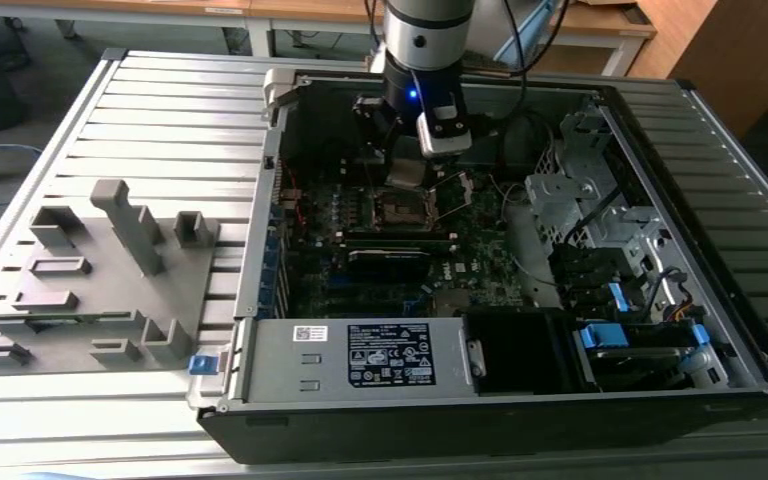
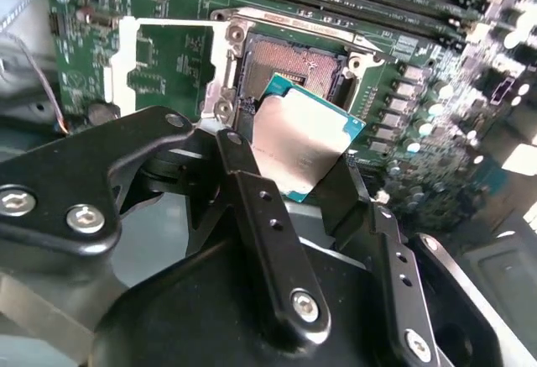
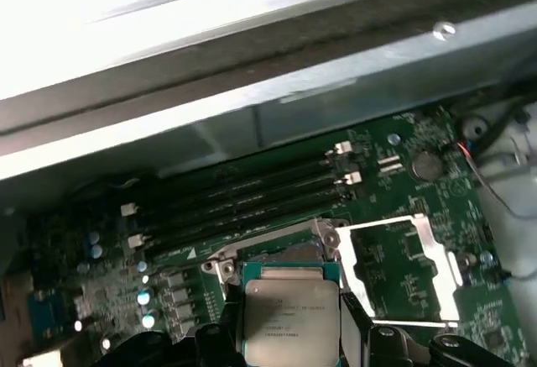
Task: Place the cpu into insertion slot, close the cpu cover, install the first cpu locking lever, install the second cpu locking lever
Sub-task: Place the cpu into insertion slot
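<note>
My gripper (image 1: 411,165) is shut on the cpu (image 2: 302,144), a flat square chip with a dull grey top and a green edge. One black finger (image 2: 252,207) is on each of two opposite sides. The chip hangs tilted just above the insertion slot (image 2: 294,60), a square socket with a dark pinned centre and a metal rim, and is not seated in it. In the first wrist view the cpu (image 3: 289,308) overlaps the near part of the insertion slot (image 3: 277,254). The cpu cover (image 2: 126,56), a silver frame with a large window, lies flipped open beside the socket, as does the cpu cover (image 3: 436,258).
The motherboard sits inside an open computer case (image 1: 491,380) on a slatted metal table (image 1: 157,120). Long black memory slots (image 3: 243,195) run beside the socket. A grey fixture block (image 1: 91,290) stands at the exterior view's left. Drive bays with blue tabs (image 1: 611,335) fill the case's right.
</note>
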You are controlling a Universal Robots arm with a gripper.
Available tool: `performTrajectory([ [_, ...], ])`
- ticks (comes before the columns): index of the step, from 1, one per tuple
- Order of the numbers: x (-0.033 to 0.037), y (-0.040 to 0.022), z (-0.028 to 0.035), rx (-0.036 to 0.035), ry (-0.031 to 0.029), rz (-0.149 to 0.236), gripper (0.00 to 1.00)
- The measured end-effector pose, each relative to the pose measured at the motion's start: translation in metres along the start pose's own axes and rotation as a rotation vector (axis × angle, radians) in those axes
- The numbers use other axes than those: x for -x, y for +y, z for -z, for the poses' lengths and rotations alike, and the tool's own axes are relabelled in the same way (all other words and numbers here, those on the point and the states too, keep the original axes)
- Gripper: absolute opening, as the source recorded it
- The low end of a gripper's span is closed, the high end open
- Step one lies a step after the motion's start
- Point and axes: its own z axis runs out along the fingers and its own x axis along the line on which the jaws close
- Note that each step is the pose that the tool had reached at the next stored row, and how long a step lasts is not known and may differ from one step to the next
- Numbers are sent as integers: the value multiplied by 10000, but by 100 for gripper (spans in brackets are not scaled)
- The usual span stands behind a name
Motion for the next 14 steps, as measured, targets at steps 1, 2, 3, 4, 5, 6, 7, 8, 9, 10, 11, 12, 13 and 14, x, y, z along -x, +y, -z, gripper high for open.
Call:
performTrajectory([
  [1, 0, 0, -1, -4, -18, -179, 54],
  [2, 0, 0, -1, -8, -36, -357, 54],
  [3, 0, 0, -2, -12, -53, -535, 54],
  [4, 0, 0, -2, -17, -70, -703, 54],
  [5, 0, 0, -2, -22, -88, -892, 54],
  [6, 0, 0, -2, -26, -105, -1059, 54],
  [7, 0, 0, -2, -30, -119, -1214, 54],
  [8, 0, 0, -2, -35, -136, -1376, 54],
  [9, 0, 0, -2, -38, -152, -1538, 54],
  [10, 0, 0, -2, -43, -167, -1696, 54],
  [11, 0, 0, -2, -47, -183, -1857, 54],
  [12, 0, 0, -2, -51, -200, -2027, 54],
  [13, 0, 0, -3, -55, -216, -2189, 54],
  [14, 0, 0, -3, -59, -233, -2349, 54],
])
